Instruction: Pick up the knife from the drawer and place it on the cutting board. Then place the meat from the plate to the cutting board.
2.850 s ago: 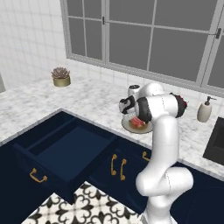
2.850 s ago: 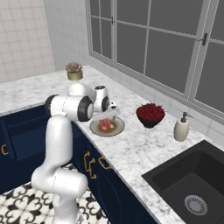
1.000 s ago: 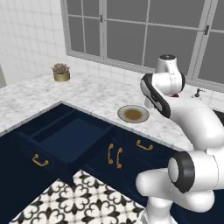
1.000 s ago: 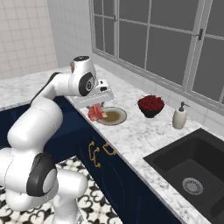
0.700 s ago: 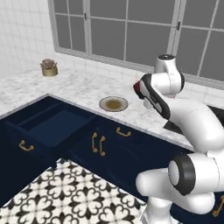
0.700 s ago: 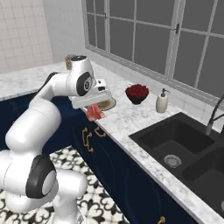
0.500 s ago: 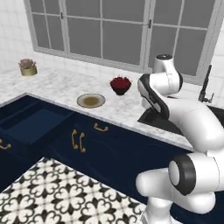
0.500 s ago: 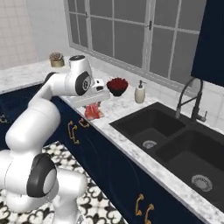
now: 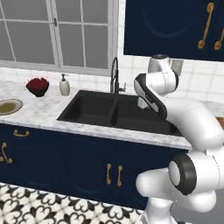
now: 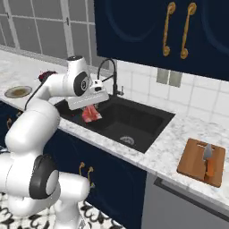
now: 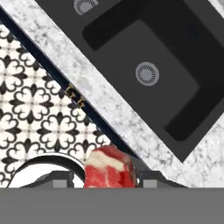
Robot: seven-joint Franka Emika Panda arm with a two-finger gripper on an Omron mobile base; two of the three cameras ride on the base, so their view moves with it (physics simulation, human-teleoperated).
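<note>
My gripper (image 10: 91,108) is shut on the meat (image 10: 91,114), a red-pink slab with pale marbling, and holds it above the counter's front edge, near the right end of the black sink (image 10: 127,121). In the hand view the meat (image 11: 109,168) sits between the two fingers, over the marble counter edge. The reddish-brown cutting board (image 10: 192,162) lies on the counter far to the right, with the orange-handled knife (image 10: 208,162) on it. The beige plate (image 10: 18,91) rests bare at the far left; the left base view also has this plate (image 9: 8,106). The drawer is out of view.
A tall black faucet (image 9: 114,74) stands behind the sink (image 9: 113,111). A soap dispenser (image 9: 64,85) and a dark bowl of red berries (image 9: 37,86) sit left of it. Navy wall cabinets (image 10: 179,27) hang above. Patterned floor tiles (image 11: 39,118) lie below the counter.
The base has driven right along the counter, so the views shifted from the plate and open drawer to the sink and cutting board. The meat stays held in the gripper.
</note>
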